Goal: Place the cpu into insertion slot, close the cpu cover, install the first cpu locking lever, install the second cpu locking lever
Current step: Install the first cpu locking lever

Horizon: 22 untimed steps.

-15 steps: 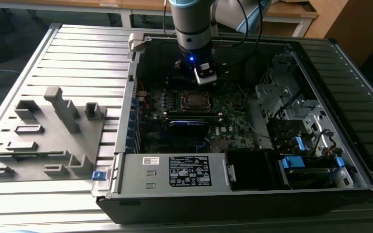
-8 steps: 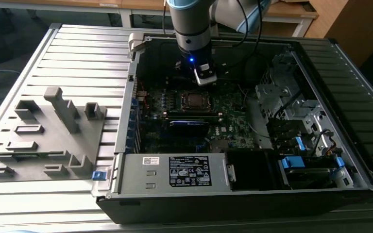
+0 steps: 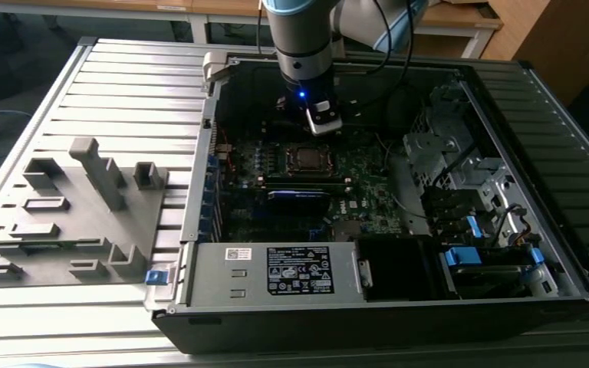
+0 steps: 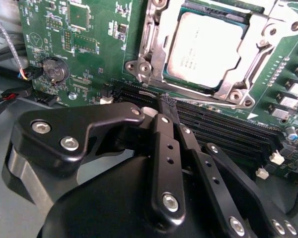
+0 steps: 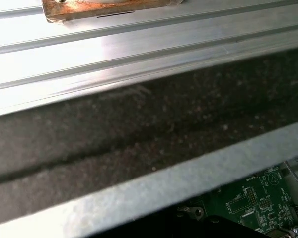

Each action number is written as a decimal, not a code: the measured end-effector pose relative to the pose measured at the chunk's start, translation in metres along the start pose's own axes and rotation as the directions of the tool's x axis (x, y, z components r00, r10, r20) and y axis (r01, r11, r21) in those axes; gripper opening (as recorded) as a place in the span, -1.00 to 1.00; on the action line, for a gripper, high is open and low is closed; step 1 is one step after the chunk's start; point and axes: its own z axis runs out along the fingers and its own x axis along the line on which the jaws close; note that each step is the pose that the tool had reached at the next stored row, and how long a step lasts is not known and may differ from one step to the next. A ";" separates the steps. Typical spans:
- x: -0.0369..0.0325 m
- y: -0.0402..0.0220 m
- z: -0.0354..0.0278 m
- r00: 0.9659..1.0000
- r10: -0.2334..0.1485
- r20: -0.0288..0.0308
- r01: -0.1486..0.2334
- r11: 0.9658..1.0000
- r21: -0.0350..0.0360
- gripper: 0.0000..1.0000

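Observation:
In the second wrist view the cpu (image 4: 208, 47) lies flat in its socket on the green motherboard, its silver-grey top showing. The cpu cover (image 4: 156, 54), a silver metal frame, lies down around it. My gripper (image 4: 166, 106) hovers just short of the socket, over the black memory slots, with its black fingers (image 4: 161, 134) pressed together and nothing between them. In the exterior view the gripper (image 3: 324, 126) hangs inside the open computer case, just behind the cpu (image 3: 305, 158). I cannot make out how the locking levers stand.
Black memory slots (image 4: 228, 134) run beside the socket, and a coin battery (image 4: 54, 69) sits on the board. A power supply box (image 3: 274, 272) with a white label fills the case's near end, drive bays (image 3: 459, 176) the exterior view's right. A grey fixture (image 3: 70, 215) stands on the slatted table.

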 end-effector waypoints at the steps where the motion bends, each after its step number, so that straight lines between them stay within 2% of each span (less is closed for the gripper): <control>1: 0.0000 0.0000 0.0000 1.000 0.000 0.000 0.000 1.000 0.000 -0.79; 7: 0.0001 -0.0002 0.0002 1.000 0.000 0.000 0.000 1.000 0.001 -0.79; 11: -0.0001 -0.0010 0.0003 1.000 -0.001 0.001 0.001 1.000 0.003 -0.79; 18: -0.0012 -0.0045 0.0001 1.000 -0.004 0.004 0.004 1.000 0.014 -0.79; 22: -0.0014 -0.0055 0.0004 1.000 -0.007 0.007 0.007 1.000 0.025 -0.79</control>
